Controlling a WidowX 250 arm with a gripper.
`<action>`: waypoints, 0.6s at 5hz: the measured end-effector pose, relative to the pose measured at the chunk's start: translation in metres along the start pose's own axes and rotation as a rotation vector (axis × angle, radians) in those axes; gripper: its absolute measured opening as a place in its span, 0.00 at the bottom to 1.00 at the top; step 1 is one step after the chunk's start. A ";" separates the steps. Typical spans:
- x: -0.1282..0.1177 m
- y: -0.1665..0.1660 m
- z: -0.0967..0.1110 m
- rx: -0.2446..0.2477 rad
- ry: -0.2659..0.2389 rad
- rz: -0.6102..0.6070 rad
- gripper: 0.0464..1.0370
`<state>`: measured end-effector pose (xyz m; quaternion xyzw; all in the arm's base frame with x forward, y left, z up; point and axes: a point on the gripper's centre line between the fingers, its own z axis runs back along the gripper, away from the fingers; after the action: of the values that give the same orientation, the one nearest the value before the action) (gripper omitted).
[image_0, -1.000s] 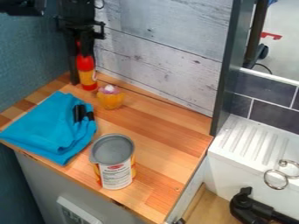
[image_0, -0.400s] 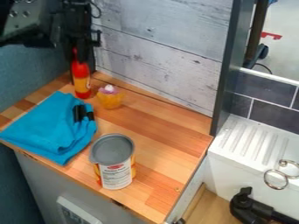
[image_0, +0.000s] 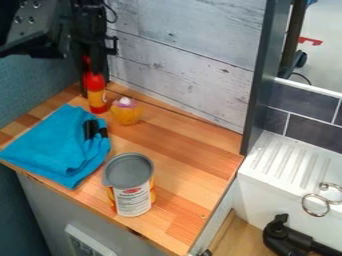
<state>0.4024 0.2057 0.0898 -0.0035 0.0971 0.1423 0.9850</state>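
the black claw (image_0: 93, 68), at upper left, is closed around the top of an upright red and yellow bottle (image_0: 97, 96). the bottle is between a folded blue cloth (image_0: 50, 145) and a small orange object (image_0: 126, 114) on the wooden counter (image_0: 180, 150).

slanted downward view from above the wooden counter (image_0: 184, 145), fairly near

arm (image_0: 30, 27): cut off, top-left | bottle (image_0: 97, 95): top partly hidden by gripper (image_0: 92, 74) | can (image_0: 129, 175): fine print unreadable | sink (image_0: 270, 192): cut off, right | black fitting (image_0: 284, 235): cut off, lower right
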 end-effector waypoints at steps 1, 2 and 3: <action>-0.002 -0.002 0.009 -0.032 -0.010 0.018 0.64; -0.003 0.004 -0.007 -0.051 0.015 0.073 0.93; -0.015 0.010 0.022 -0.009 -0.045 0.109 0.97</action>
<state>0.3897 0.2122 0.1145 0.0006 0.0745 0.1963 0.9777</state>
